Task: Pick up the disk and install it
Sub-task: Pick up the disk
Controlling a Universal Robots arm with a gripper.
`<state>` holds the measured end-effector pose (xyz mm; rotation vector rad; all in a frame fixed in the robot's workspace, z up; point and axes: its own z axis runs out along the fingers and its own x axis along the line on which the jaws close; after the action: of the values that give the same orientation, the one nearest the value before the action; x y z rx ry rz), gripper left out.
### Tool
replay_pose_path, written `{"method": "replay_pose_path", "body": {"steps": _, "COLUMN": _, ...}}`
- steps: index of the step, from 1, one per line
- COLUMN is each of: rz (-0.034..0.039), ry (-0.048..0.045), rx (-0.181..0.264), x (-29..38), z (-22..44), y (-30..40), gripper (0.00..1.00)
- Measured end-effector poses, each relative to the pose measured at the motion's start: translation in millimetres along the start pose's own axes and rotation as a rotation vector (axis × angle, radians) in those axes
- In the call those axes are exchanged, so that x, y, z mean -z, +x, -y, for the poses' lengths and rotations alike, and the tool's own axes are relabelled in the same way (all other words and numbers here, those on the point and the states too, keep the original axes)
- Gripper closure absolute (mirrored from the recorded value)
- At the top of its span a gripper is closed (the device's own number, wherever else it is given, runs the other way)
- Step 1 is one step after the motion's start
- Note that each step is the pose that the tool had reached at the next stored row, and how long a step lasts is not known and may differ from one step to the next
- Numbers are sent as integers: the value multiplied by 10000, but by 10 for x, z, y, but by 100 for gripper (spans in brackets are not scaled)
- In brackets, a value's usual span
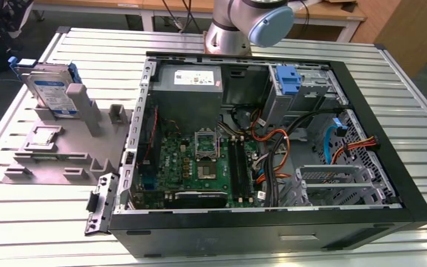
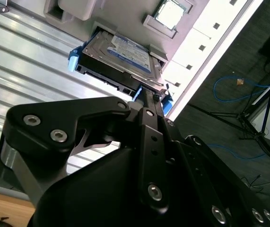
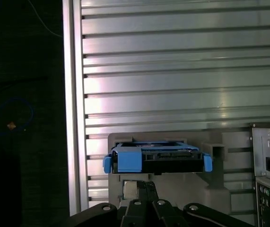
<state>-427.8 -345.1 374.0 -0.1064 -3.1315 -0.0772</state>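
1. Exterior view's left: flat silver hard disk in a blue carrier frame [image 1: 54,92] stands on edge in a grey plastic holder block [image 1: 58,150] on the ribbed aluminium table [image 1: 43,222]. Not yet picked up.
2. Right of the holder block: open black computer case [image 1: 273,228], well apart from the disk. Install not done.
3. Second wrist view: black gripper [image 2: 150,100] aims at the disk and seems clear of it. Judged empty; clenched shut.

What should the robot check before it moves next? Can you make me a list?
1. Disk standing upright in its grey holder: ok.
2. Gripper pointed at the disk: ok.
3. Disk grabbed: not ok, it sits free in the holder.
4. Computer case open: ok.
5. Metal cage inside looks empty: ok.
6. Cables out of the way: cannot tell.
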Motion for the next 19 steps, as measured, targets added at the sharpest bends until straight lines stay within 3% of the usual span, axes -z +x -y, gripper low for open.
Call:
{"method": "replay_pose_path", "body": {"steps": 13, "rz": -6, "ry": 2, "rx": 111, "x": 0, "z": 0, "y": 3, "gripper": 90}}
{"method": "replay_pose_path", "body": {"steps": 19, "rz": -44, "ry": 8, "rx": 918, "x": -1, "z": 0, "y": 3, "gripper": 90}}
